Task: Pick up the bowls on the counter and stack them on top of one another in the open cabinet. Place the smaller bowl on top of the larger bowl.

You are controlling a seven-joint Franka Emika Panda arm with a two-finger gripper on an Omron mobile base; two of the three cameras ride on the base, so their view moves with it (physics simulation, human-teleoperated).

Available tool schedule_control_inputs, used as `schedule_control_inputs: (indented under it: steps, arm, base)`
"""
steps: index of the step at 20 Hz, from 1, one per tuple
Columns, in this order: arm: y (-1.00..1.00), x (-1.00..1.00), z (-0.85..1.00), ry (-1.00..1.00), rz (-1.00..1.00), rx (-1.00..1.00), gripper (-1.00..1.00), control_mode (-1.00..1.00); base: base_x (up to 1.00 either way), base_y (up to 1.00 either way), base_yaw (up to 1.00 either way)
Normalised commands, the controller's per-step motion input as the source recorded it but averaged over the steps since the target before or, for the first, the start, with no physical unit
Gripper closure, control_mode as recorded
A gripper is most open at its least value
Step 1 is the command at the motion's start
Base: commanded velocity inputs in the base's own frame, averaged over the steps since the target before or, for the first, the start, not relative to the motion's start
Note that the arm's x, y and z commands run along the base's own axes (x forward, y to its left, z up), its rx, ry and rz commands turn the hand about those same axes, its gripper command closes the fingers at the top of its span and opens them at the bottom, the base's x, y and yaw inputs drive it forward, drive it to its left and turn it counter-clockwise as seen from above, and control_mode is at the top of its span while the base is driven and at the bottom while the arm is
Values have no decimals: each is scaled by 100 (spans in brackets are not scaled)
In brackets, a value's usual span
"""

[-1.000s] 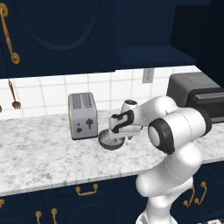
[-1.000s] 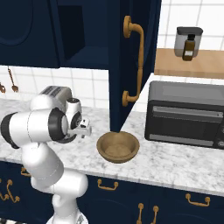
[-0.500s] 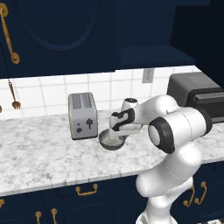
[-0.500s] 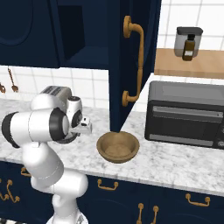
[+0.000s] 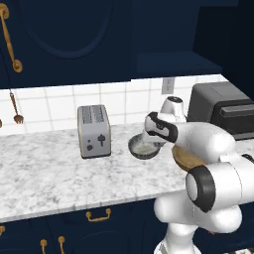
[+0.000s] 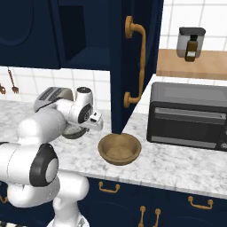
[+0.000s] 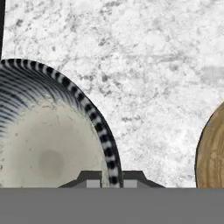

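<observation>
The smaller bowl (image 5: pixel 143 147), dark grey with a pale inside, hangs just above the counter (image 5: pixel 49 173) beside the toaster. My gripper (image 5: pixel 148 137) is shut on its right rim. In the hand view the striped rim of the smaller bowl (image 7: pixel 48 144) passes between the two fingertips of the gripper (image 7: pixel 113 178). The larger bowl (image 6: pixel 119 148), tan wood, rests on the counter (image 6: pixel 177 166) under the cabinet door; in the left base view my arm hides most of the larger bowl (image 5: pixel 184 158). The open cabinet (image 6: pixel 82 33) gapes dark above.
A silver toaster (image 5: pixel 94 131) stands left of the grey bowl. A black toaster oven (image 6: pixel 188 115) sits at the right. The swung-out cabinet door (image 6: pixel 135 62) with its gold handle hangs over the wooden bowl. A wooden shelf (image 6: pixel 190 64) carries a jar.
The gripper has risen a little and shifted right, taking the smaller bowl with it off its earlier spot. The larger bowl and the toaster have stayed put.
</observation>
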Motion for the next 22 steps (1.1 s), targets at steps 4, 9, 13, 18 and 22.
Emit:
schedule_control_inputs:
  steps: [4,9,13,18,22]
  arm:
    - [-100,-54,77,13,-35,2,100,-100]
    - [-100,-67,14,11,-39,0,100,-100]
    - [-99,-47,-32,1,-38,0,100,-100]
    - [-72,9,-27,-5,-20,0,100,-100]
    - [-8,21,-5,0,0,0,100,-100]
  base:
    - [0,0,0]
    - [0,0,0]
    - [0,0,0]
    - [0,0,0]
    - [0,0,0]
